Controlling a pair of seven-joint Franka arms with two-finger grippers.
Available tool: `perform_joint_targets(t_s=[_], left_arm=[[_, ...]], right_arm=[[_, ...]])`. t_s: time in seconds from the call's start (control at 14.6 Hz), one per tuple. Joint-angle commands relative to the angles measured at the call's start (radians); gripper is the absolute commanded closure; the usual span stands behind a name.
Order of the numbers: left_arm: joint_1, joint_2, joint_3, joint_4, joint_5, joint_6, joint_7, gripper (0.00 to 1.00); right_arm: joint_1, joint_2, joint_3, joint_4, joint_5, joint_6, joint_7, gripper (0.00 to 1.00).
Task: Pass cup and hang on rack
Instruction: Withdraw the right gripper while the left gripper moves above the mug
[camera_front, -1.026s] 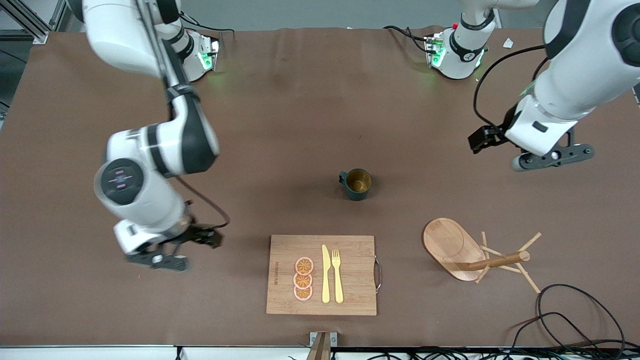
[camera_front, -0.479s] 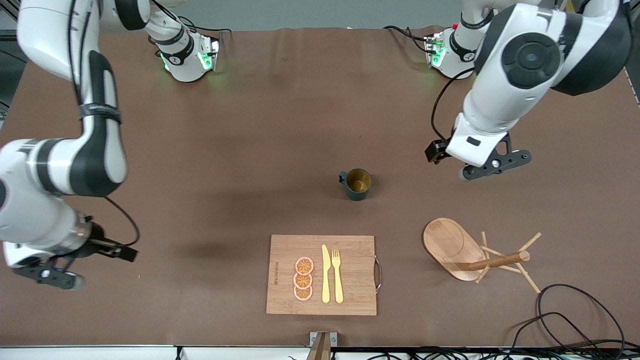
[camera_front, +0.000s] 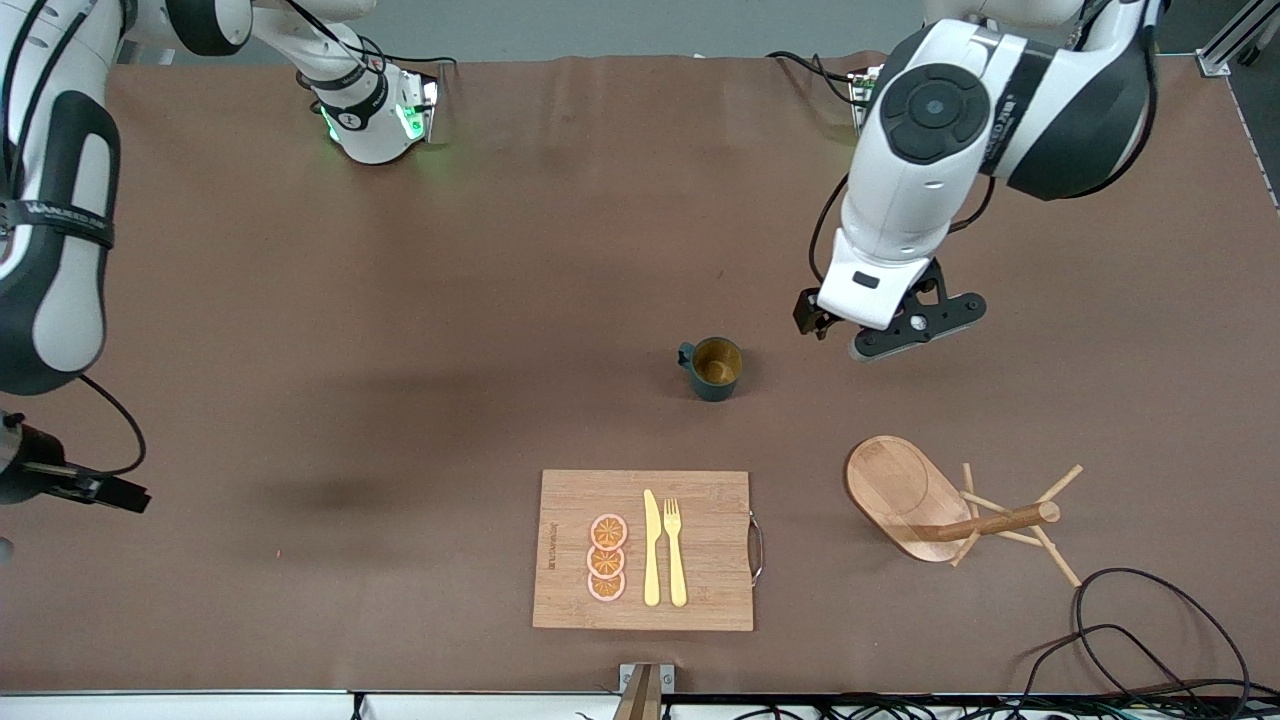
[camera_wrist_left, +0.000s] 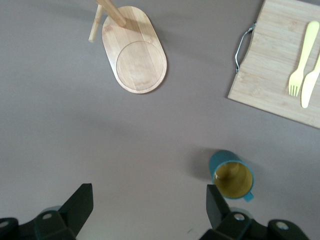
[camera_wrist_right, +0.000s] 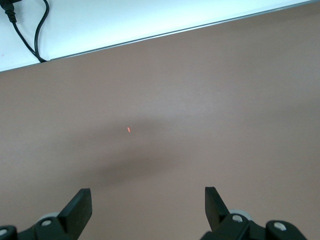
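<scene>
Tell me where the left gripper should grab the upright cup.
Probably the rim wall away from the handle, from above. The cup stands upright, mouth open, handle toward the right arm's end. The open left gripper hovers over bare table beside it, so one finger inside and one outside suits.

Layout of the table

The cup (camera_front: 712, 368) stands mid-table; the cutting board (camera_front: 643, 550) lies nearer the camera, the rack (camera_front: 945, 505) beside it toward the left arm's end.
</scene>
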Motion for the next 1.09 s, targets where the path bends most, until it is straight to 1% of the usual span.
perform_joint_targets(t_s=[0.0, 0.14, 0.27, 0.34, 0.62, 0.82, 1.03], left_arm=[[-0.031, 0.026, 0.000, 0.006, 0.035, 0.027, -0.073, 0.00], [-0.052, 0.046, 0.000, 0.006, 0.035, 0.045, -0.145, 0.00], [-0.077, 0.062, 0.001, 0.007, 0.037, 0.056, -0.191, 0.00], [-0.091, 0.067, 0.001, 0.009, 0.040, 0.058, -0.214, 0.00], [-0.152, 0.121, 0.000, 0.015, 0.109, 0.065, -0.359, 0.00], [-0.213, 0.176, 0.001, 0.033, 0.144, 0.078, -0.461, 0.00], [-0.269, 0.248, 0.001, 0.062, 0.218, 0.081, -0.597, 0.00]], right_arm=[[-0.024, -0.120, 0.020, -0.120, 0.004, 0.002, -0.061, 0.00], [-0.022, -0.187, 0.019, -0.171, -0.001, 0.002, -0.066, 0.00], [-0.013, -0.275, 0.019, -0.241, -0.012, 0.002, -0.067, 0.00], [-0.008, -0.319, 0.020, -0.275, -0.031, 0.002, -0.067, 0.00], [0.025, -0.488, 0.023, -0.398, -0.087, -0.001, -0.054, 0.00], [0.038, -0.548, 0.026, -0.407, -0.120, -0.077, -0.009, 0.00], [0.062, -0.588, 0.028, -0.406, -0.162, -0.129, 0.017, 0.00]])
